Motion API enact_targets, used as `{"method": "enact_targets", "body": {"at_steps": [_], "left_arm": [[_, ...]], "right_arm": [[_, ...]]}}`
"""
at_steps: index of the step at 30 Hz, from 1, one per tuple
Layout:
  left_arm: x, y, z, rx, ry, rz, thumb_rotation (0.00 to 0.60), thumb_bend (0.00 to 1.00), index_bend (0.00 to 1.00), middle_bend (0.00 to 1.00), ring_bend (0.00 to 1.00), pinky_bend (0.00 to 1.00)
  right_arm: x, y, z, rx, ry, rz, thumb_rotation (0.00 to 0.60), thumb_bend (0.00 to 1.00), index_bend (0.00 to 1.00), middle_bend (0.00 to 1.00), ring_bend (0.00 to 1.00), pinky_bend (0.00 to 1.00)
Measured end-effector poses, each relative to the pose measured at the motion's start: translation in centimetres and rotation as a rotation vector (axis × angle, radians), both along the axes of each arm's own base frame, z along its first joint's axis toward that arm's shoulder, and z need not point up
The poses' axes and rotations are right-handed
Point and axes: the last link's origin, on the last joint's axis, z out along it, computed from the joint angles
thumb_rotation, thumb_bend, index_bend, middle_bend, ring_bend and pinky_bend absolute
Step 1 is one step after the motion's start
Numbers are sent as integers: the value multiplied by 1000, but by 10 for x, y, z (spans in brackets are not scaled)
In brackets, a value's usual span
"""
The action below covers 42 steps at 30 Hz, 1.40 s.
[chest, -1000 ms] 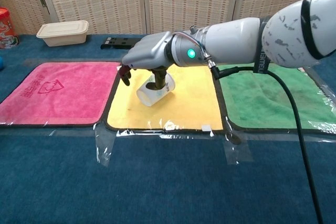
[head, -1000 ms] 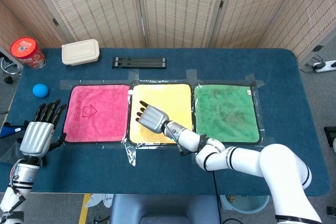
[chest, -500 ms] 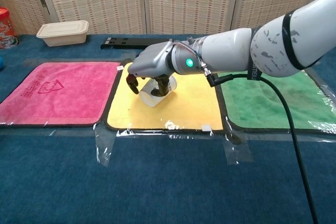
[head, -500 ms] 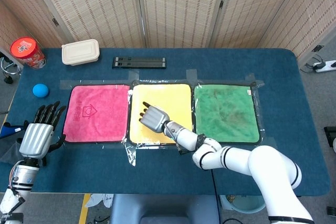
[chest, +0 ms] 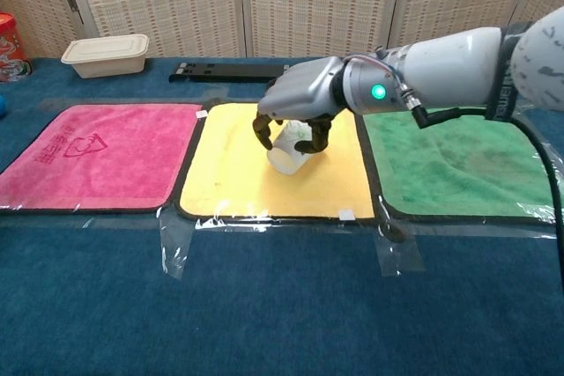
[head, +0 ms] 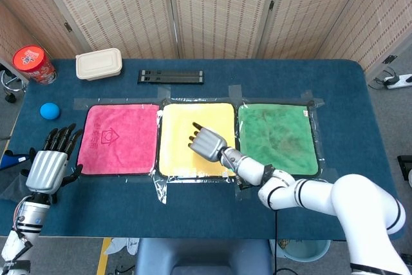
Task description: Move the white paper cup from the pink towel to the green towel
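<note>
The right hand [chest: 295, 110] is curled down over the white paper cup [chest: 289, 149], its fingers wrapped round the upper wall from above, so the cup hangs tilted with its open mouth turned toward the camera in the chest view. That overhead hold seems meant to keep the light cup from slipping while it crosses the mats. The cup is above the middle yellow square towel [head: 177, 123], toward that towel's 3 o'clock side; whether its lower rim touches the cloth I cannot tell. In the head view the hand's back covers the cup altogether. The pink square towel [head: 119, 140] lies at 9 o'clock of the yellow one and carries nothing, so by my reading the pick is done and the carry is about halfway. The green square towel [head: 277, 136] waits at 3 o'clock, just beside the yellow one, taped flat to the blue-covered bench [head: 347, 94] so it should not ruck when the cup lands. The left hand [head: 46, 165] rests at the bench's near left edge with fingers spread, holding nothing, well clear of the route.
</note>
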Motion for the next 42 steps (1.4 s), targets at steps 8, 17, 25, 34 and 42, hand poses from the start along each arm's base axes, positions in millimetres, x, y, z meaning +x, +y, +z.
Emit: {"method": "enact_targets", "body": {"at_steps": [8, 17, 25, 34, 42], "left_arm": [[4, 1, 1, 4, -2, -14, 600, 394, 5, 0, 0, 0], [0, 0, 4, 10, -3, -6, 600, 394, 5, 0, 0, 0], [-1, 0, 2, 6, -7, -1, 600, 394, 5, 0, 0, 0], [-8, -5, 2, 4, 0, 20, 600, 394, 3, 0, 0, 0], [-10, -7, 3, 4, 2, 25, 600, 394, 2, 0, 0, 0]], "right_arm": [[-35, 11, 32, -26, 4, -36, 600, 545, 312, 258, 244, 9], [-65, 25, 85, -98, -6, -66, 600, 546, 312, 257, 261, 56], [-36, 20, 73, -77, -112, -58, 600, 545, 312, 218, 218, 48], [-10, -1, 13, -50, -79, -63, 600, 546, 312, 209, 205, 33], [1, -5, -14, -40, -25, -64, 600, 547, 312, 225, 208, 33]]}}
